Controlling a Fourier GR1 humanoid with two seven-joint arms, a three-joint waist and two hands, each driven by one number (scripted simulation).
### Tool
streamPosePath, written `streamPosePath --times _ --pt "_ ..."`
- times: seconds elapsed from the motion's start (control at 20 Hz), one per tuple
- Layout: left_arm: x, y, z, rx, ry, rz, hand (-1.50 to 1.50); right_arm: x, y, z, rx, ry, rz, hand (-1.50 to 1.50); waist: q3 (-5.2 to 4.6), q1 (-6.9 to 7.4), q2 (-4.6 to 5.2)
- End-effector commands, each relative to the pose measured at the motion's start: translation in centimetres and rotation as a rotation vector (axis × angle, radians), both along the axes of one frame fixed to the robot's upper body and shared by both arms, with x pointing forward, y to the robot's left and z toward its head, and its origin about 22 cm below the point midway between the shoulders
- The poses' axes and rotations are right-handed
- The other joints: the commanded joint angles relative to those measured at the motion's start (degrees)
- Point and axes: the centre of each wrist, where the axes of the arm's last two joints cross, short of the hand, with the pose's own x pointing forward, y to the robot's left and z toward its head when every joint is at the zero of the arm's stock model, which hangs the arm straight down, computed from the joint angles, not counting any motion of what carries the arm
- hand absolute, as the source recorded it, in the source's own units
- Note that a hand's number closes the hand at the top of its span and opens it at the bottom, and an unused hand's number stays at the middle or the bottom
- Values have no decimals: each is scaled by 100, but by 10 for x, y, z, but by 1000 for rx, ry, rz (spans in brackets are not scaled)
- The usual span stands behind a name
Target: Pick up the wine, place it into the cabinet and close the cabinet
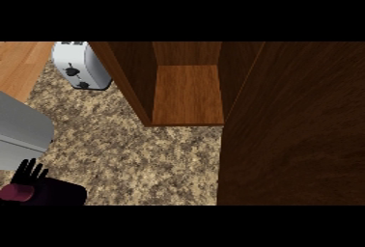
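1. Wine (55,194): dark bottle at the near left corner of the counter (128,149), maroon end pointing left.
2. Left hand (30,172): just at the bottle's far side, fingers straight and spread, none seen curled round it (thumb hidden).
3. Right hand: not visible.
4. The bottle's long axis reads left-right; upright or lying can't be told from this steep angle.
5. Cabinet (187,96): open, shelf bare, far and right of the wine; door (299,125) swung out on the right.
6. Judgement: pick not yet made; the left hand is the nearer one, and the carry goes far-right.
7. Toaster (80,65): far left, off that line.
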Motion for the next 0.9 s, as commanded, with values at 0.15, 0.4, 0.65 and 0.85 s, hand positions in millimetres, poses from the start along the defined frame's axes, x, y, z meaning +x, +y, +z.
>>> streamPosePath --times 0.15,0.4,0.65,0.85 --pt "10 -7 -30 -56 0 -12 -150 -22 6 30 76 -60 31 -150 -16 23 10" --pt "23 -18 -48 -123 -10 42 -150 -28 7 26 100 -52 37 -150 -19 -27 7" --pt "14 -9 -59 -105 -43 32 -150 -27 0 26 71 -39 22 -150 -16 1 11" --pt "17 -3 -56 -185 -35 -46 150 -27 -5 29 59 -46 47 -150 -14 15 8"
